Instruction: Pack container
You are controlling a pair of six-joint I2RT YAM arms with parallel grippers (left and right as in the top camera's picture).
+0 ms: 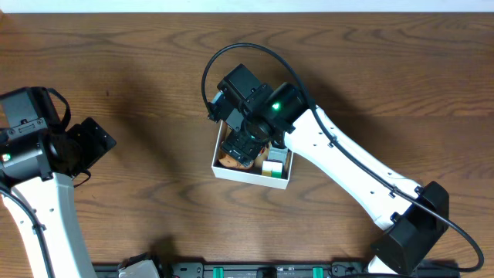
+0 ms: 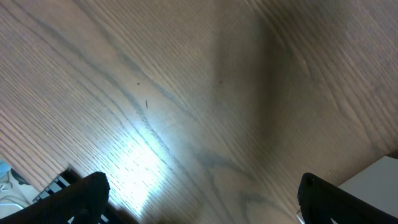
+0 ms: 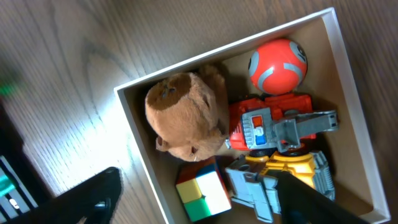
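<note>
Right gripper (image 3: 205, 198) over the box (image 3: 132, 127) mid-table (image 1: 154, 62); left gripper (image 2: 199, 199) off to the L.
R arm stretched in, wrist pointing down, fingers spread, gripping nothing: 1 outside the box wall, 1 above the yellow truck (image 3: 280, 174). Also inside: plush (image 3: 186, 118), ball (image 3: 278, 64), red truck (image 3: 273, 127), cube (image 3: 199, 193). L fingers spread wide over bare wood.

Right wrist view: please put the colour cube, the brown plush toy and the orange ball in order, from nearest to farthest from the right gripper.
Seen from the right gripper:
1. The colour cube: right below the open jaws, at the bottom of the picture.
2. The brown plush toy: above the cube, on the left side of the container.
3. The orange ball: in the far upper-right corner.
</note>
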